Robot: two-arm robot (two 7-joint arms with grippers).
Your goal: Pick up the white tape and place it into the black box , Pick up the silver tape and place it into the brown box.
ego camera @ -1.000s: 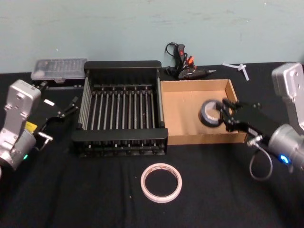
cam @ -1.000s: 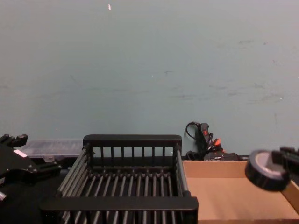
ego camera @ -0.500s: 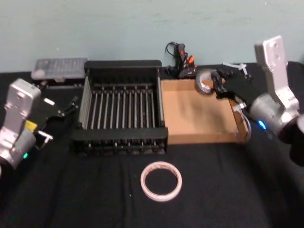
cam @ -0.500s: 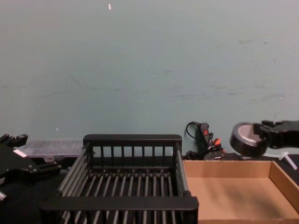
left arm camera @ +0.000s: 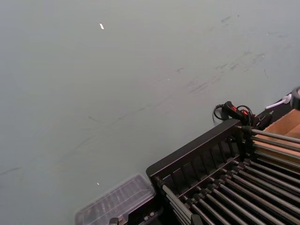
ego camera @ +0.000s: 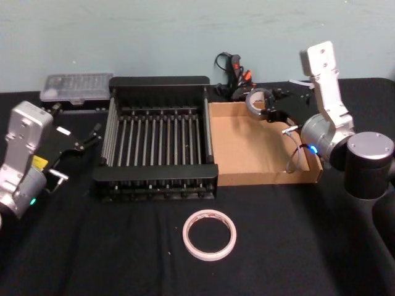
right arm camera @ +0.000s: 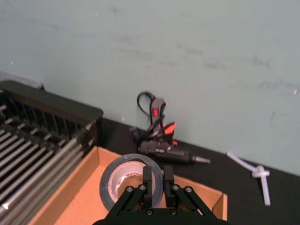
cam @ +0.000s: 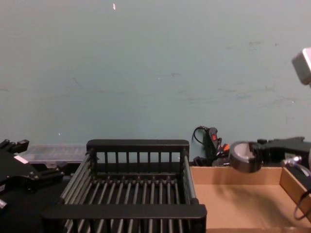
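The silver tape point(ego camera: 254, 100) is a thick grey roll hanging on edge above the far wall of the brown box point(ego camera: 259, 148). My right gripper point(ego camera: 264, 106) is shut on its rim. From the right wrist the fingers point(right arm camera: 151, 180) pinch the silver tape point(right arm camera: 123, 182) over the brown box point(right arm camera: 70, 197). In the chest view the silver tape point(cam: 242, 156) floats above the brown box point(cam: 238, 204). The white tape point(ego camera: 209, 235) lies flat on the black cloth in front of the black box point(ego camera: 160, 82). My left gripper point(ego camera: 91, 135) is parked open at the left of the black box point(cam: 137, 144).
A red-and-black glue gun with its cord point(ego camera: 237, 77) lies behind the brown box, close to the held roll. A clear plastic case point(ego camera: 77, 88) sits behind the crate at the left. White plastic bits point(right arm camera: 255, 171) lie at the far right. Open cloth surrounds the white ring.
My right gripper has carried the silver tape from over the brown box's right side back to above its far wall. The left arm and white tape have not moved.
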